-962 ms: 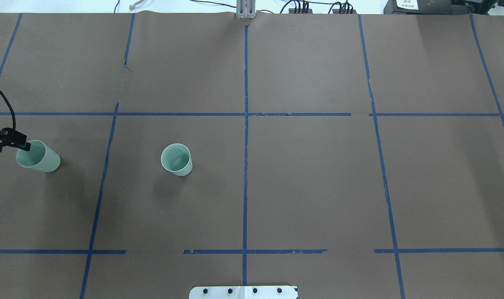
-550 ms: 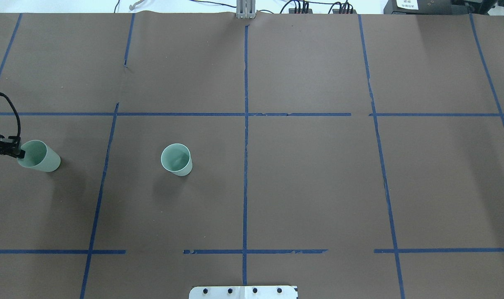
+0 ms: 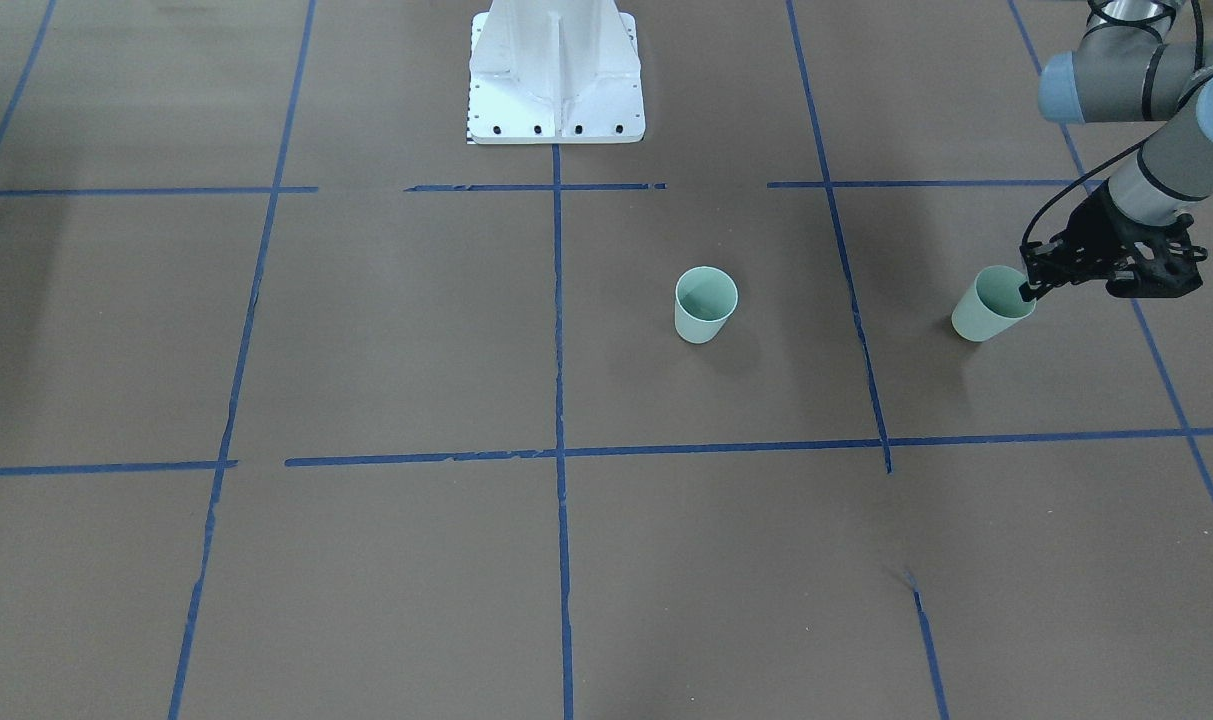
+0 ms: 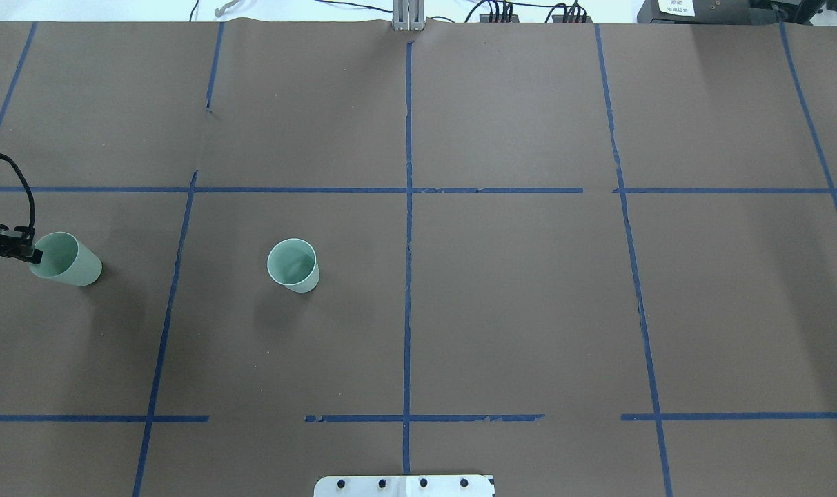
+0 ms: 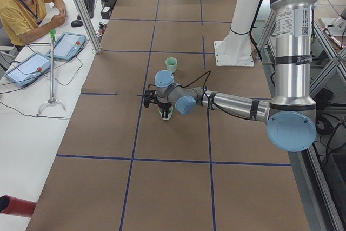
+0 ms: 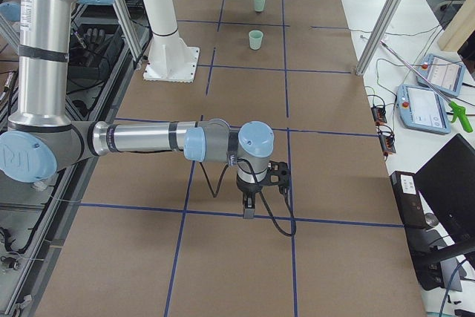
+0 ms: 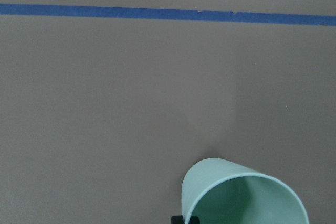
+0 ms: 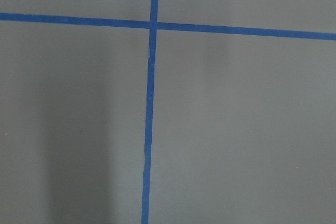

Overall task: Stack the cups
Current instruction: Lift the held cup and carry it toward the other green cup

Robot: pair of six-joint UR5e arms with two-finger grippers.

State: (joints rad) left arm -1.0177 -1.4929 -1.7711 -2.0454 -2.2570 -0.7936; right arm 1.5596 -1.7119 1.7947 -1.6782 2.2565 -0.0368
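Two pale mint-green cups stand upright on the brown table. One cup (image 4: 70, 261) is at the far left edge of the overhead view and also shows in the front view (image 3: 986, 310) and the left wrist view (image 7: 241, 198). My left gripper (image 4: 32, 255) is shut on its rim, one finger inside the cup and one outside (image 3: 1026, 290). The other cup (image 4: 293, 265) stands free, left of the table's middle (image 3: 705, 304). My right gripper (image 6: 249, 211) shows only in the exterior right view, low over bare table far from both cups. I cannot tell whether it is open or shut.
Blue tape lines (image 4: 408, 207) divide the table into squares. The robot's white base plate (image 3: 556, 70) is at the near middle edge. An operator (image 5: 21, 9) sits with tablets beyond the far side. Cables and boxes (image 4: 528, 12) lie past the far edge.
The left gripper's finger inside the cup has moved left from the cup's opening to its rim wall. The cup has barely shifted. The other cup has not moved.
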